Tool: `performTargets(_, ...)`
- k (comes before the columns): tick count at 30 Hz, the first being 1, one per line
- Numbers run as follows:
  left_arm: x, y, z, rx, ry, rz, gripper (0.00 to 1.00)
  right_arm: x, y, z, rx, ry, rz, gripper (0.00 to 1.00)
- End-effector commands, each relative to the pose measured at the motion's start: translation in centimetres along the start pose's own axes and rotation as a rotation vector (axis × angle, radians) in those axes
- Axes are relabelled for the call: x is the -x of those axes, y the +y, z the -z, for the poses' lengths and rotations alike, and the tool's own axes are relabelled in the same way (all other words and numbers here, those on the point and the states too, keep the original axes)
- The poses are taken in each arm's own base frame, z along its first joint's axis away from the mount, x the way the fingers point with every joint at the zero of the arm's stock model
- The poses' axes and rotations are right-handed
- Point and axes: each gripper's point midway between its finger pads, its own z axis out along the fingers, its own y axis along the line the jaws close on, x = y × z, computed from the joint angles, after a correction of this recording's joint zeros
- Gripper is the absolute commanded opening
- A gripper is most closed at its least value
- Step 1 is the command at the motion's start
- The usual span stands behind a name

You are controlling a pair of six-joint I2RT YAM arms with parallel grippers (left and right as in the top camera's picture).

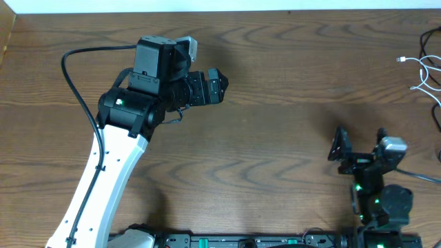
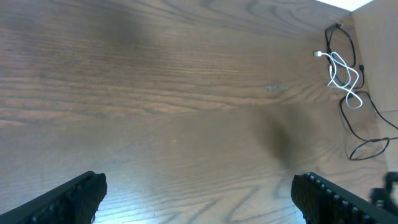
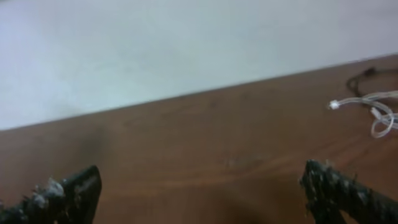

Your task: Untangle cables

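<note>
cables (image 2: 339, 68) tangled, white one looped across thin black one; left fingers (image 2: 74, 196) and right fingers (image 3: 68, 190) spread apart.

The overhead camera is looking straight down from high up, taking in the whole table (image 1: 289, 131). The left wrist camera is looking down at an angle, toward the table's right end. The right wrist camera is sitting low, facing a pale wall (image 3: 155, 43). All 3 are sharing the cables (image 2: 346, 79).
</note>
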Motion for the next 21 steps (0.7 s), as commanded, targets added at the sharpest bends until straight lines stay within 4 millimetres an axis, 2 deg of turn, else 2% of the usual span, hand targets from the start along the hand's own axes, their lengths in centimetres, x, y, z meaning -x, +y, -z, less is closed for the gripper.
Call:
performTargets(1, 0.1, 0.2, 0.0, 0.008, -0.001, -0.004, 1.00, -1.6, 0.2, 0.1, 0.022, -0.009, -0.022, 0.99)
performTargets(9, 0.1, 0.2, 0.0, 0.008, -0.001, -0.004, 1.00, -4.9, -0.7, 0.3, -0.005, 0.053, -0.019, 0.99)
performTargets(14, 0.1, 0.2, 0.0, 0.008, -0.001, -0.004, 1.00, -4.0, -0.3, 0.6, 0.014, 0.012, -0.017, 0.99)
performTargets(21, 0.1, 0.2, 0.0, 0.008, -0.001, -0.004, 1.00, -4.0, -0.2, 0.6, 0.019, 0.016, -0.017, 0.99)
